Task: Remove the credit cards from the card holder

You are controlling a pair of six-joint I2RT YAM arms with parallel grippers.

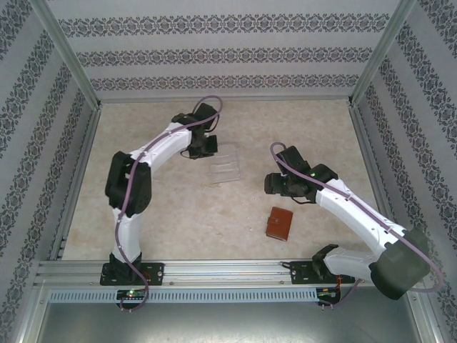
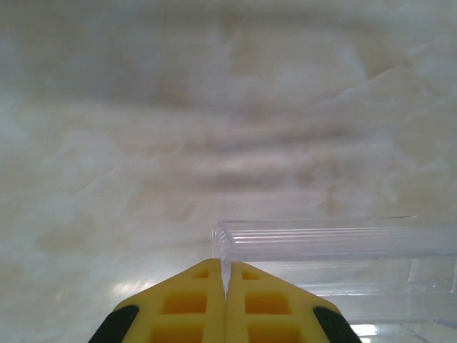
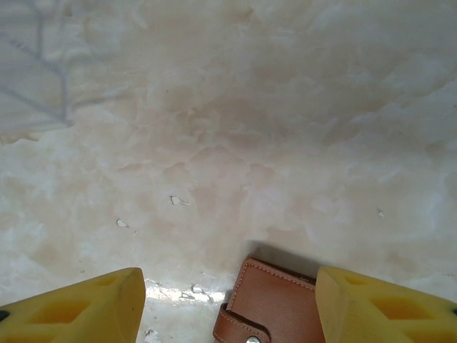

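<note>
In the overhead view the card holder (image 1: 279,224) lies shut on the pale marbled table (image 1: 164,207), lower right of centre, just ahead of the right arm's base. A clear plastic tray (image 1: 225,166) sits well apart from it, up and to the left near the middle of the frame.

The left claw (image 2: 226,282) is clenched, its yellow fingers (image 2: 186,304) pressed tip to tip. The tray's corner stands right at those tips; whether they pinch its rim cannot be told.

The right claw (image 3: 228,286) is released, its fingers spread wide at the bottom corners of its wrist view. The brown card holder shows between them at the bottom edge, strap tab (image 3: 241,330) fastened across it, touching neither finger.
</note>
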